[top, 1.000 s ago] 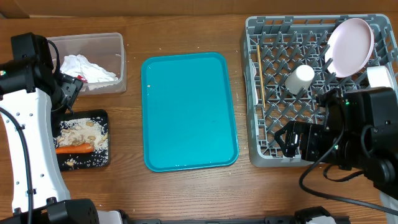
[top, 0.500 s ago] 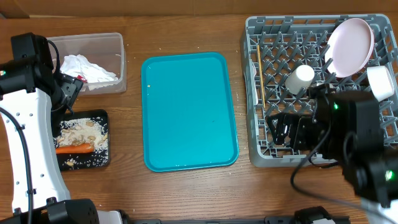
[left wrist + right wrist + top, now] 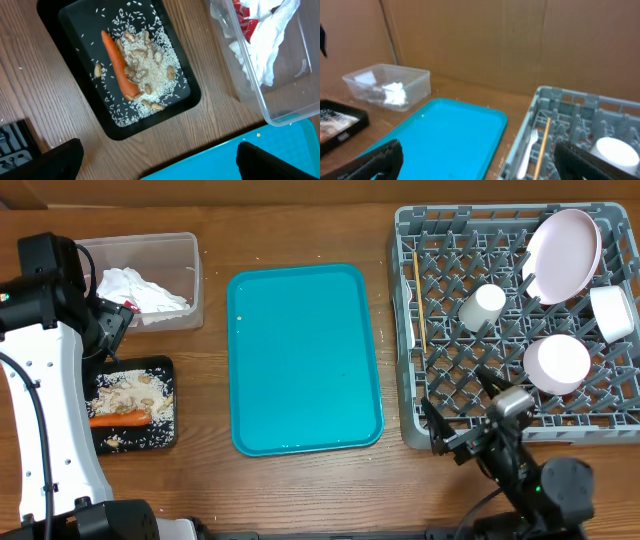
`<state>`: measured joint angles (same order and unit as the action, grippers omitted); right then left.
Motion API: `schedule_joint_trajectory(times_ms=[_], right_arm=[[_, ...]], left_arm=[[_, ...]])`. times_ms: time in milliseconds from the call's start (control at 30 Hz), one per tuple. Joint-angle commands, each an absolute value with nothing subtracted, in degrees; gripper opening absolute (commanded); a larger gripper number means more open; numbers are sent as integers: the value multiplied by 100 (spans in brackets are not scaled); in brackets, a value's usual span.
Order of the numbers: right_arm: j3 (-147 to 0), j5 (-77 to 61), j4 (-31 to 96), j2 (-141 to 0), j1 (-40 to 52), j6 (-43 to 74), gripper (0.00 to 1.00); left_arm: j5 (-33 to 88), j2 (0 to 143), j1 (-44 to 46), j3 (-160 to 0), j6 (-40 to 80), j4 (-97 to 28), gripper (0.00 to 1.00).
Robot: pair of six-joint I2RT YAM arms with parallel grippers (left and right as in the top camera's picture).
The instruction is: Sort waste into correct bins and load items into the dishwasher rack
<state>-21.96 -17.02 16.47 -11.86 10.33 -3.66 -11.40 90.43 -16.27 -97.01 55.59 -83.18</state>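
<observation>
The dishwasher rack [image 3: 450,370] holds a pink plate [image 3: 562,255], a cup [image 3: 482,308], two bowls [image 3: 557,363] [image 3: 610,313] and a chopstick [image 3: 419,305]. A white fork [image 3: 526,150] lies beside that chopstick [image 3: 541,145]. White napkins [image 3: 270,40] and a red wrapper [image 3: 245,15] lie in the clear tub [image 3: 255,95]. A carrot [image 3: 117,62] and rice scraps [image 3: 150,70] lie in the black tray [image 3: 75,30]. My left gripper [image 3: 160,160] hangs open and empty between the two bins. Off the rack's front left corner, my right gripper [image 3: 452,436] is open and empty.
The teal serving tray [image 3: 305,360] lies bare in the middle of the table, between the bins and the rack. A brown cardboard wall [image 3: 470,40] closes off the far side. Small crumbs dot the wood beside the teal tray.
My right arm has drawn back from over the rack to the table's near edge, uncovering a white bowl in the rack. The left arm has not moved.
</observation>
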Motion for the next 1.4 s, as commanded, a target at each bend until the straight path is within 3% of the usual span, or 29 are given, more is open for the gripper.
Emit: schedule_joint_trajectory(times_ms=[0,267,567,667,1367], right_arm=[[-1251,-1667,786,-622,880,-228,100],[-45,-1487,-781,-119,449,489,100],[-47,-132,-161,-14,296,1205,100],[-47,-71,486,-16,298,1149,100],[-47,-91,484,-16,357,469,100]], left_arm=[[-1201,9065,-1647,-9697,5660,-8329,100],[-1201,9065,-1647,-9697,5660,-8329,100],[-1201,9065,-1647,-9697,5660,-8329,100],[-1201,9065,-1647,-9697,5660,-8329,100],[-1201,9065,-1647,-9697,5660,-8329,100]])
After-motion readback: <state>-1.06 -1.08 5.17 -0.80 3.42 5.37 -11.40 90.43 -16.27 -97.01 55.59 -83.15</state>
